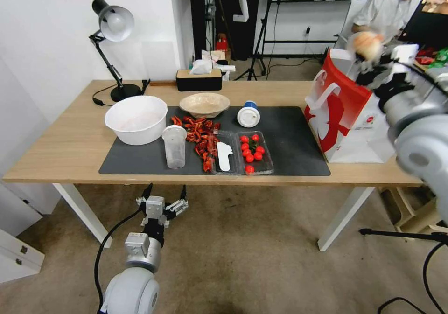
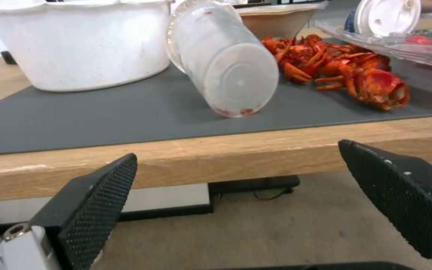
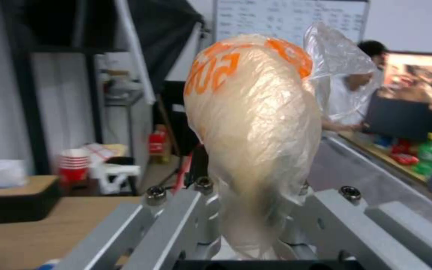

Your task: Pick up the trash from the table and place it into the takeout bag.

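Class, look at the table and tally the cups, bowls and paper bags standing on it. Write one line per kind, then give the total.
Cups: 2 (clear plastic cup, blue white-lidded cup)
Bowls: 2 (large white bowl, shallow beige bowl)
Paper bags: 1 (takeout bag)
Total: 5

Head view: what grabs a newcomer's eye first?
The right tool is shut on the tan lump in clear plastic wrap, raised above the open takeout bag at the table's right end. Next, the red crayfish shells strewn over the dark grey mat. The left tool hangs open below the table's near edge.
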Controlling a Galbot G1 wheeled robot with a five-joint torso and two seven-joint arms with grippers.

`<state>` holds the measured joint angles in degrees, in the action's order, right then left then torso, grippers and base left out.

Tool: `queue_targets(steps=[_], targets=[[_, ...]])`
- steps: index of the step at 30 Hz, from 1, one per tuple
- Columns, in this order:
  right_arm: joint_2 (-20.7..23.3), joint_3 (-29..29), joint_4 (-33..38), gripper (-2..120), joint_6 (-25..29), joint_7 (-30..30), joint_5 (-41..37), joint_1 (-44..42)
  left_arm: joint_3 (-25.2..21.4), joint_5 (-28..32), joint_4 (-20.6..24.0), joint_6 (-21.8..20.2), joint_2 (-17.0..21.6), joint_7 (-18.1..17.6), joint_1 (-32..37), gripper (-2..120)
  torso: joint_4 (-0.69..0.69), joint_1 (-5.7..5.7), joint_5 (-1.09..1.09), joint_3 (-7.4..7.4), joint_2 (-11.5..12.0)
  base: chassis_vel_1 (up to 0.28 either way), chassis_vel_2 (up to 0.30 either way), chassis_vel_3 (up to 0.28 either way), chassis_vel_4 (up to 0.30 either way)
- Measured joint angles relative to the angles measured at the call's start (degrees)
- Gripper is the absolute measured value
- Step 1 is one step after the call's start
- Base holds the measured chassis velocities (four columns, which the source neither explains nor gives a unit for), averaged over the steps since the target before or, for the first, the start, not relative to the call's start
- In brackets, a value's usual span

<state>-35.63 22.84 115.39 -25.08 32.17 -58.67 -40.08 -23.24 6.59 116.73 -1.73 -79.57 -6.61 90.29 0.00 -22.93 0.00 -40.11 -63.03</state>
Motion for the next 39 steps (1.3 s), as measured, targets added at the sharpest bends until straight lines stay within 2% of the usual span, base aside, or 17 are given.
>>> queue_targets(steps=[10,13,15,17,18,21,22,25,26,29,30,33,34,36,39], targets=[[-0.69,-1.88,-8.86,7,0.51,1.76,-0.34,2.71,1.08,-0.79,-0.51,-0.01,-0.28,0.02,-0.37,100,0.00,0.00,0.01,0.00,0.00,0.000,0.000,0.000,0.000],[-0.74,-2.41,-9.85,18,0.51,1.68,-0.86,2.90,1.47,-0.84,-0.51,-0.01,-0.32,0.02,-0.30,100,-0.01,0.00,0.01,0.00,0.00,0.000,0.000,0.000,0.000],[-0.80,-2.47,-9.85,22,0.51,1.65,-0.90,2.86,1.57,-0.85,-0.55,-0.01,-0.32,0.03,-0.24,100,0.00,0.01,-0.01,0.00,0.00,0.000,0.000,0.000,0.000],[-1.07,-2.75,-9.78,32,0.51,1.69,-0.92,2.86,1.77,-0.91,-0.80,0.10,-0.37,0.04,-0.20,100,0.00,0.01,0.00,0.00,0.00,0.000,0.000,0.000,0.000],[-1.07,-2.75,-9.78,32,0.51,1.69,-0.92,2.86,1.77,-0.91,-0.80,0.10,-0.37,0.04,-0.20,100,0.00,0.01,0.00,0.00,0.00,0.000,0.000,0.000,0.000],[-1.47,-3.17,-9.89,47,0.51,1.91,-0.92,3.03,1.96,-0.86,-1.04,0.56,-0.58,-0.20,-0.46,100,0.00,0.01,-0.01,0.00,0.00,0.000,0.000,0.000,0.000],[-1.47,-3.17,-9.89,47,0.51,1.91,-0.92,3.03,1.96,-0.86,-1.04,0.56,-0.58,-0.20,-0.46,100,0.00,0.01,-0.01,0.00,0.00,0.000,0.000,0.000,0.000],[-2.17,-3.45,-10.10,63,0.23,2.75,-0.93,3.02,1.90,-0.58,-1.05,0.73,-0.37,-0.35,-0.69,100,0.00,0.01,-0.01,0.00,0.00,0.000,0.000,0.000,0.000],[-2.17,-3.45,-10.10,63,0.23,2.75,-0.93,3.02,1.90,-0.58,-1.05,0.73,-0.37,-0.35,-0.69,100,0.00,0.01,-0.01,0.00,0.00,0.000,0.000,0.000,0.000],[-2.50,-3.59,-10.08,78,-0.34,3.01,-0.97,2.77,1.73,-0.32,-1.06,0.75,-0.06,-0.39,-0.81,100,0.00,0.01,-0.01,0.00,0.00,0.000,0.000,0.000,0.000],[-2.50,-3.59,-10.08,78,-0.34,3.01,-0.97,2.77,1.73,-0.32,-1.06,0.75,-0.06,-0.39,-0.81,100,0.00,0.01,-0.01,0.00,0.00,0.000,0.000,0.000,0.000],[-2.81,-3.72,-10.12,91,-0.62,3.07,-1.17,2.79,1.76,-0.25,-1.19,0.76,-0.04,-0.41,-0.89,100,0.00,0.01,0.00,0.00,0.00,0.000,0.000,0.000,0.000],[-2.81,-3.72,-10.12,91,-0.62,3.07,-1.17,2.79,1.76,-0.25,-1.19,0.76,-0.04,-0.41,-0.89,100,0.00,0.01,0.00,0.00,0.00,0.000,0.000,0.000,0.000],[-3.14,-3.98,-10.21,99,-0.88,3.19,-1.33,2.86,1.86,-0.24,-1.30,0.77,-0.06,-0.43,-0.95,100,0.00,0.01,-0.01,0.00,0.00,0.000,0.000,0.000,0.000],[-3.29,-4.31,-10.20,100,-1.07,3.23,-1.36,2.86,1.88,-0.19,-1.38,0.78,-0.07,-0.46,-1.09,100,0.00,0.01,-0.01,0.00,0.00,0.000,0.000,0.000,0.000]])
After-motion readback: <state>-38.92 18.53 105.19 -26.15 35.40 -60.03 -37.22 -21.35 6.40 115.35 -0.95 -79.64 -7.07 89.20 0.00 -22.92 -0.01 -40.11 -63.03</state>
